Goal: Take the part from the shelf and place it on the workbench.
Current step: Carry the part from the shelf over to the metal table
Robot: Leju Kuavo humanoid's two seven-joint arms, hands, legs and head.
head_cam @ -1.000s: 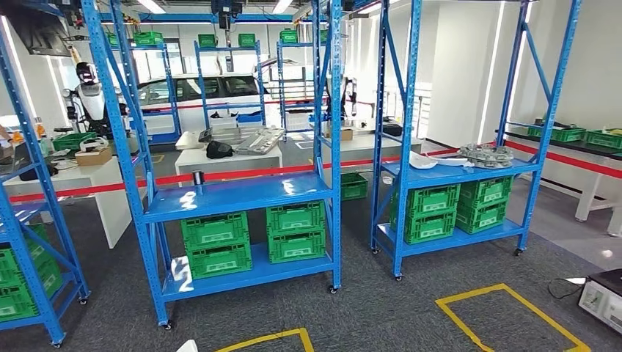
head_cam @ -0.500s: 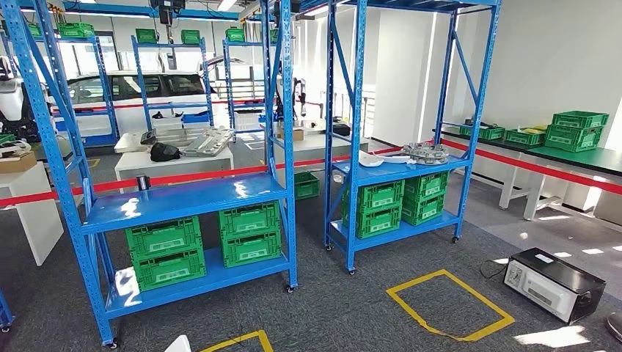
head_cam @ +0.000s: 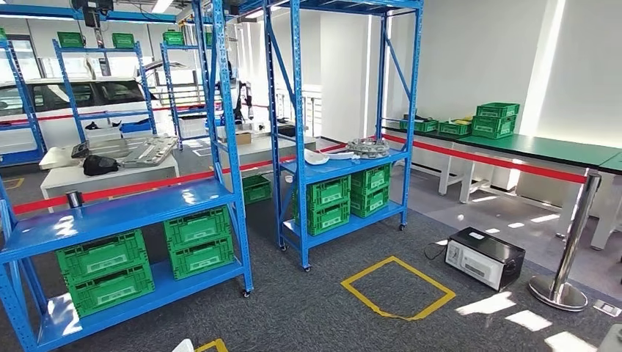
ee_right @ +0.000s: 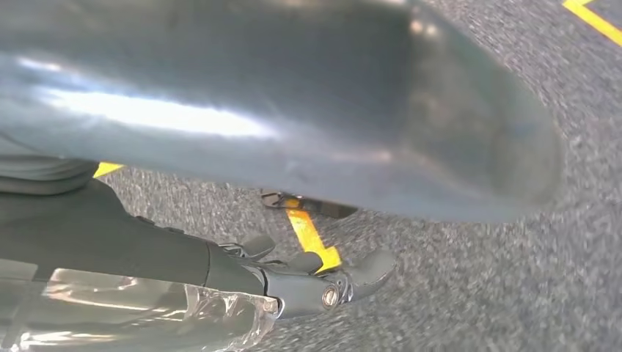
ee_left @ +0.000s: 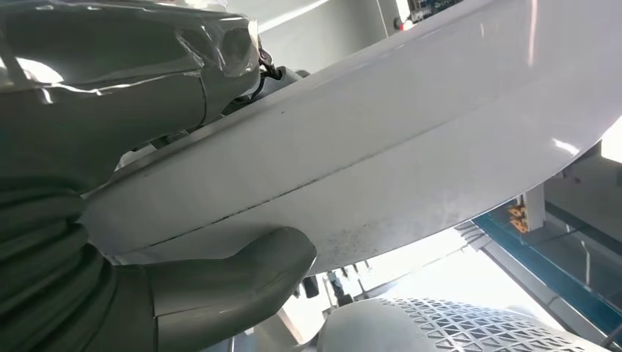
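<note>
A: One item is in the grip: the long, curved, glossy white panel part (ee_left: pixel 411 139). Where does it sit relative to the left hand (ee_left: pixel 147 242)?

B: Left wrist view: the part runs across the hand. The thick grey thumb (ee_left: pixel 235 275) presses one face, and the darker fingers (ee_left: pixel 242 59) close on the opposite face. The hand is clamped on the part.

A: Any sign of the part from the head camera?

B: A small white tip (head_cam: pixel 183 345) shows at the bottom edge, left of centre, above the grey carpet floor (head_cam: pixel 308 315). It cannot be confirmed as the part.

A: State of the right hand (ee_right: pixel 293 282)?

B: Right wrist view: its fingers are slightly curled, apart, with nothing between them. It hangs above the carpet and a strip of yellow floor tape (ee_right: pixel 312 235).

A: Difference from the earlier frames?

B: The whole head picture has shifted; the camera has turned to the right. The blue steel shelf racks (head_cam: pixel 220 147) with green plastic crates (head_cam: pixel 198 238) now lie further left. The green-topped workbench (head_cam: pixel 543 150) along the white wall, a chrome barrier post (head_cam: pixel 568 249) and a white box-shaped device (head_cam: pixel 484 257) on the floor have come into view
</note>
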